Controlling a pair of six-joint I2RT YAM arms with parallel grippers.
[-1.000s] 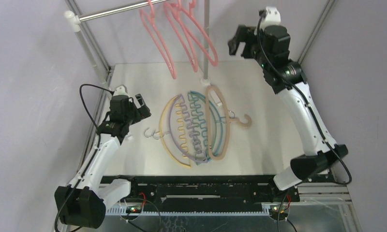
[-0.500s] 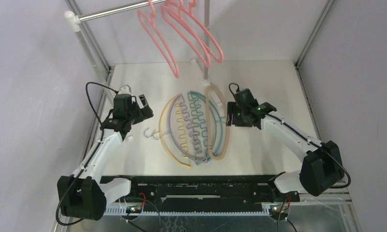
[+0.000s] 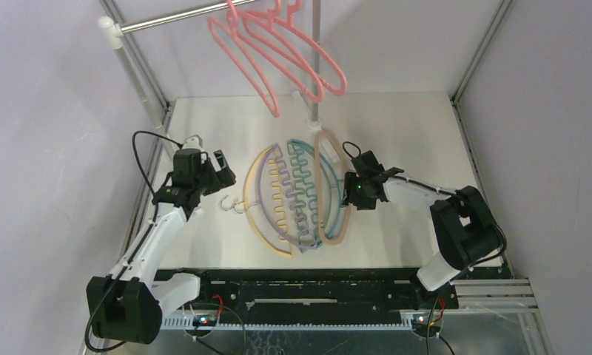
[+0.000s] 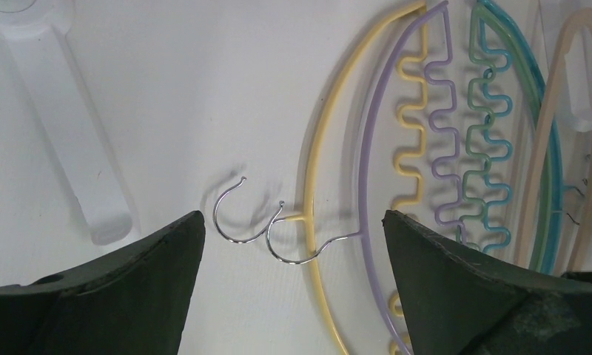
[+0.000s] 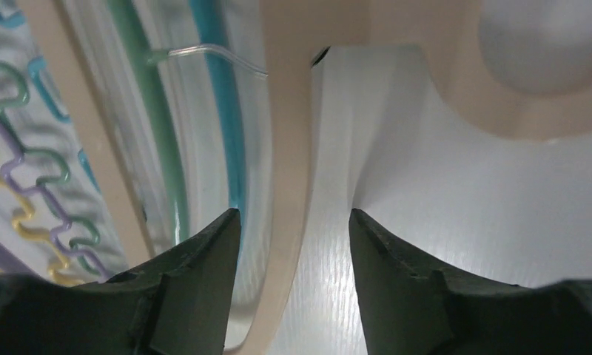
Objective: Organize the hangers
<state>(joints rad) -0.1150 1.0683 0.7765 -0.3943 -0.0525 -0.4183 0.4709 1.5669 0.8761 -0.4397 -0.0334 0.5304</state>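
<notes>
Pink hangers (image 3: 263,92): hung on rail (image 3: 175,16), tilted, high at back. Yellow hanger (image 4: 311,170), lavender hanger (image 4: 362,185), green hanger (image 5: 151,111), teal hanger (image 5: 223,111), tan hanger (image 5: 289,148): flat on table (image 3: 419,133), nested, overlapping. Wavy bars on first four; yellow and lavender wire hooks leftward.

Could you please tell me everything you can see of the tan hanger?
The tan hanger is a thick, smooth, plastic-looking loop with a broad hook, lying flat on the white table as the rightmost of the pile, overlapping the teal hanger and green hanger. The right gripper straddles its bar, jaws open either side, not touching it.
</notes>
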